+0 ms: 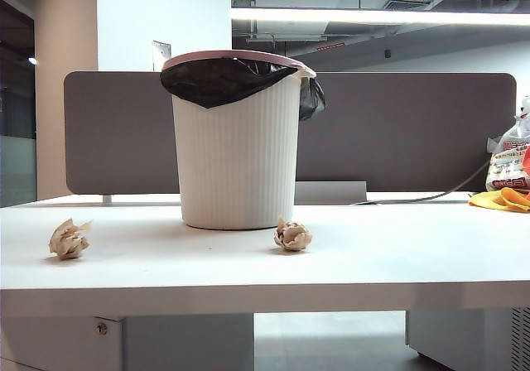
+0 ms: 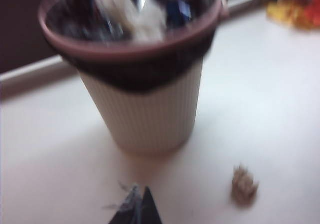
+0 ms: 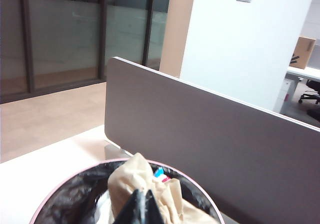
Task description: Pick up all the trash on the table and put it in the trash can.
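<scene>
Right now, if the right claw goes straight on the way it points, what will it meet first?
Probably the beige paper lying in the trash can. The shut right claw sits right over that wad, inside the pink rim. Depth is unclear, so it may already touch the paper.

You see the left wrist view all blurred: what lies inside the trash can (image 2: 131,59) cannot be told. The left gripper (image 2: 137,209) is cut off by the picture's edge, and so is the right gripper (image 3: 141,209). In the exterior view neither gripper shows.
</scene>
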You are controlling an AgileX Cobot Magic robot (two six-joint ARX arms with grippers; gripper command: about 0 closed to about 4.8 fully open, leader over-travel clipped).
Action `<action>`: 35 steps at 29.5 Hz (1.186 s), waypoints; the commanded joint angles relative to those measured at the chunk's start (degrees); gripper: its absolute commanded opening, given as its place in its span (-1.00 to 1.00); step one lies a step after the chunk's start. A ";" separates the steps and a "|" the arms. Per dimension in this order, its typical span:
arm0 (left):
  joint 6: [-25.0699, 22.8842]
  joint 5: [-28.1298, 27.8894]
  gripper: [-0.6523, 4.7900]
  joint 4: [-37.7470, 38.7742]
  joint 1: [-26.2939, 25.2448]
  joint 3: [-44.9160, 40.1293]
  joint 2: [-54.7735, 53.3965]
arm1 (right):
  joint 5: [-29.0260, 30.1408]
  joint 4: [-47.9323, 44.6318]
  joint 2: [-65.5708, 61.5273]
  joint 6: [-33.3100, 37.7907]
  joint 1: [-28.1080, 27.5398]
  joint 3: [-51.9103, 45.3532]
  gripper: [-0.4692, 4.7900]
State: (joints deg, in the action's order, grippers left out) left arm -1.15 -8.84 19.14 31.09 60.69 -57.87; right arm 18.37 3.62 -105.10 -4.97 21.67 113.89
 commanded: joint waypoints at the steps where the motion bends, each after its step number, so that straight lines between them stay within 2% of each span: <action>1: 0.37 -0.04 -0.78 0.52 -0.09 7.26 -2.58 | 0.26 4.48 -5.99 0.50 0.48 7.63 -0.85; 8: -0.77 -0.17 -0.78 7.87 -0.13 18.58 -8.35 | 1.11 6.64 -16.46 2.45 0.90 16.94 -0.85; 16: -1.05 -0.17 -0.78 10.19 -0.17 19.06 -9.20 | 1.40 12.74 -20.72 4.24 1.20 17.07 -0.85; 20: -1.84 -0.37 -0.78 11.67 -0.22 19.06 -9.22 | 4.02 12.79 -20.68 3.26 1.25 17.09 -0.82; 21: -1.84 -0.37 -0.78 11.72 -0.24 19.06 -9.22 | 4.11 12.48 -20.57 3.28 1.25 17.16 -0.72; 22: -1.84 -0.37 -0.78 11.76 -0.26 19.06 -9.22 | 4.11 12.37 -20.57 3.28 1.25 17.40 -0.46; 23: -1.84 -0.33 -0.78 11.76 -0.24 19.06 -9.22 | 4.11 12.44 -20.57 3.28 1.25 17.94 0.04; 24: -1.84 -0.33 -0.78 11.82 -0.24 19.06 -9.22 | 4.04 12.46 -20.57 3.28 1.25 18.36 0.44; 25: -1.84 -0.33 -0.78 11.96 -0.24 19.06 -9.22 | 4.04 12.46 -20.57 3.28 1.25 18.75 0.79; 26: -1.84 -0.13 -0.78 12.13 -0.24 19.06 -9.22 | 4.09 12.50 -20.57 3.28 1.44 19.26 1.00; 35: -1.81 -1.62 -0.78 13.55 -0.24 19.06 -9.22 | 4.04 12.26 -20.28 3.19 2.54 22.45 1.00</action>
State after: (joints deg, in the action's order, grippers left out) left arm -2.98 -9.30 32.97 30.92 79.46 -67.26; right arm 22.28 16.80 -125.84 -1.72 23.92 136.14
